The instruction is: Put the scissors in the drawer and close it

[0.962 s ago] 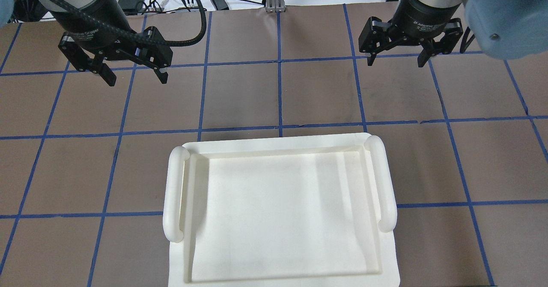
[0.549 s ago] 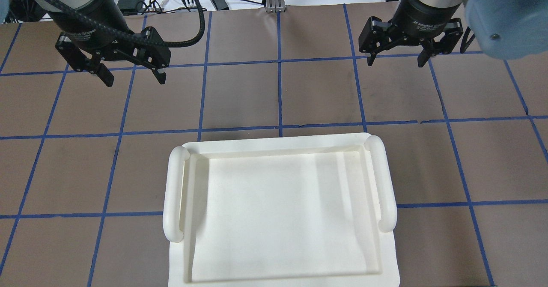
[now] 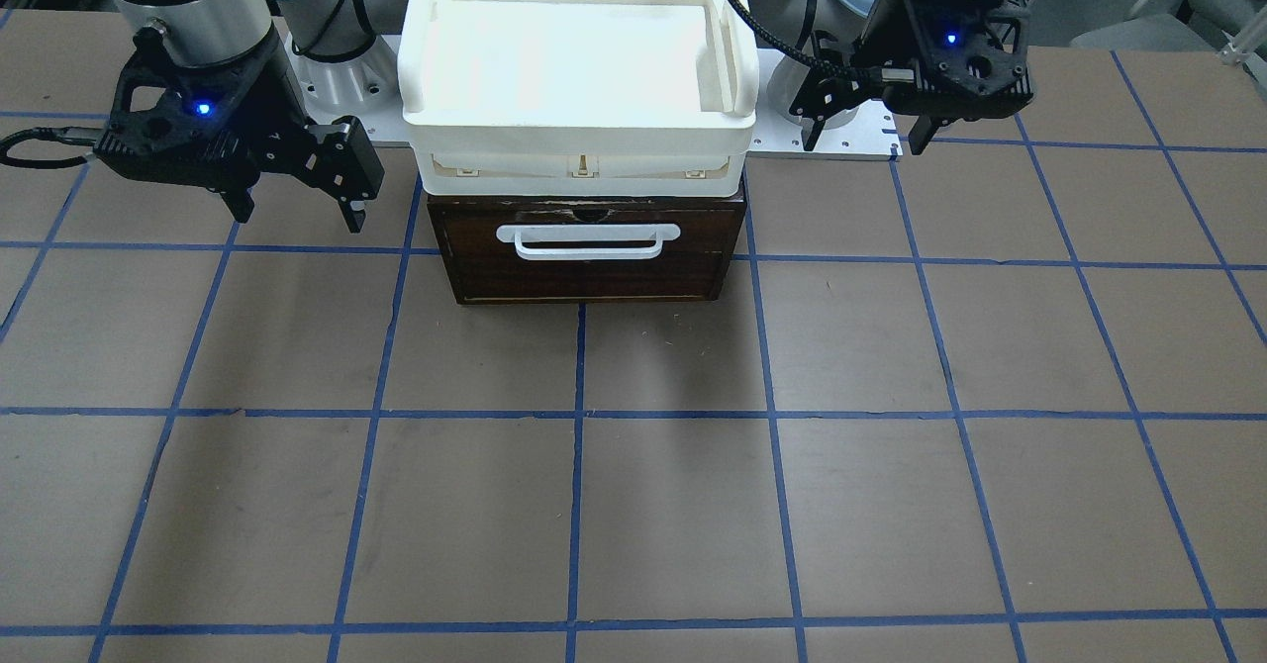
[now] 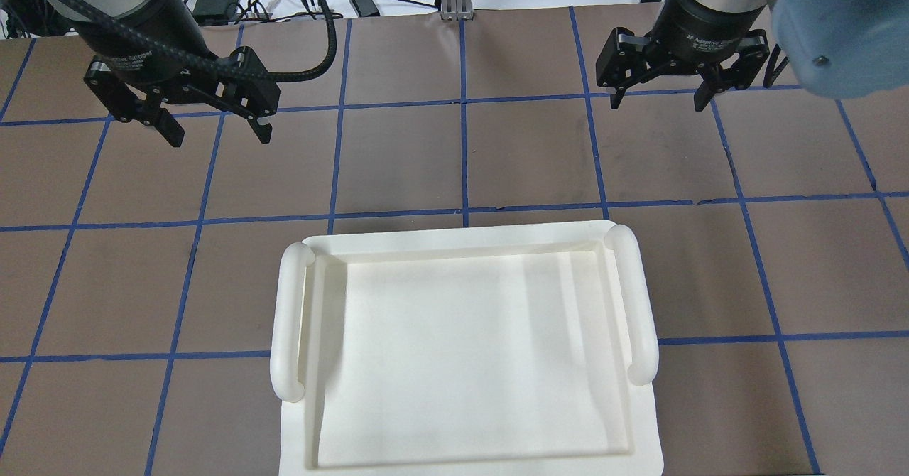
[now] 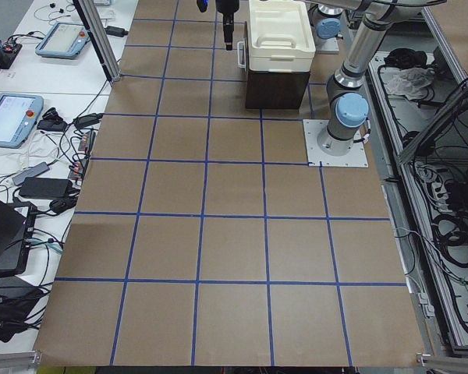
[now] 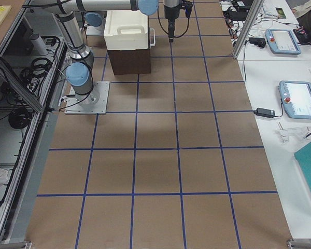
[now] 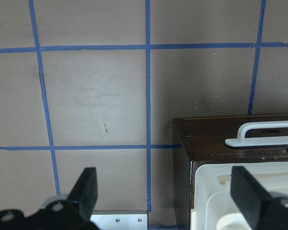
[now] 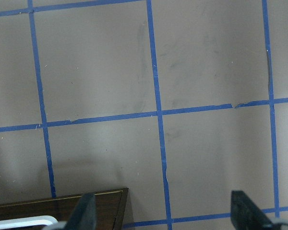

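The drawer [image 3: 584, 272] sat pushed in beneath the cream-white plastic bin [image 3: 579, 129], close to the robot's base. Its dark front and white bar handle [image 3: 588, 240] faced away from the robot. The left gripper [image 4: 219, 137] hung to its left and the right gripper [image 4: 659, 104] to its right. Both were above the brown table [image 3: 693, 505], jaws spread wide.

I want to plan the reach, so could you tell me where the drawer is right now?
In the front-facing view the drawer sits at top centre, apparently shut, directly beneath the white bin, with its handle facing away from the robot.
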Available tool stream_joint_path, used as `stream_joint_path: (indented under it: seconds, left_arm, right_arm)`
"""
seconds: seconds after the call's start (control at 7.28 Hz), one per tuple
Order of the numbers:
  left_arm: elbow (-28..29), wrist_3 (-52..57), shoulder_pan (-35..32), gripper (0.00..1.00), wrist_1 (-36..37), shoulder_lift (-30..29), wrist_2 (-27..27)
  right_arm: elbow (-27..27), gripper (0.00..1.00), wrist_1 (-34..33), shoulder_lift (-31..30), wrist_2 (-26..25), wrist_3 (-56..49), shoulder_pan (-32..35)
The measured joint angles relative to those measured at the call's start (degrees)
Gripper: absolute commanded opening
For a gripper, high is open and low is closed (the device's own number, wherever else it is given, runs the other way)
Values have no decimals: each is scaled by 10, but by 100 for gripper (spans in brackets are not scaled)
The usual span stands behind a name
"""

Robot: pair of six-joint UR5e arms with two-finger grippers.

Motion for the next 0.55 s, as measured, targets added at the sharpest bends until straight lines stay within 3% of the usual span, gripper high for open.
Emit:
stream_joint_path:
  seconds: [0.55]
  left_arm:
    - [0,0,0,100,-10,3,2]
  right_arm:
    - [0,100,0,0,-4,-1,0]
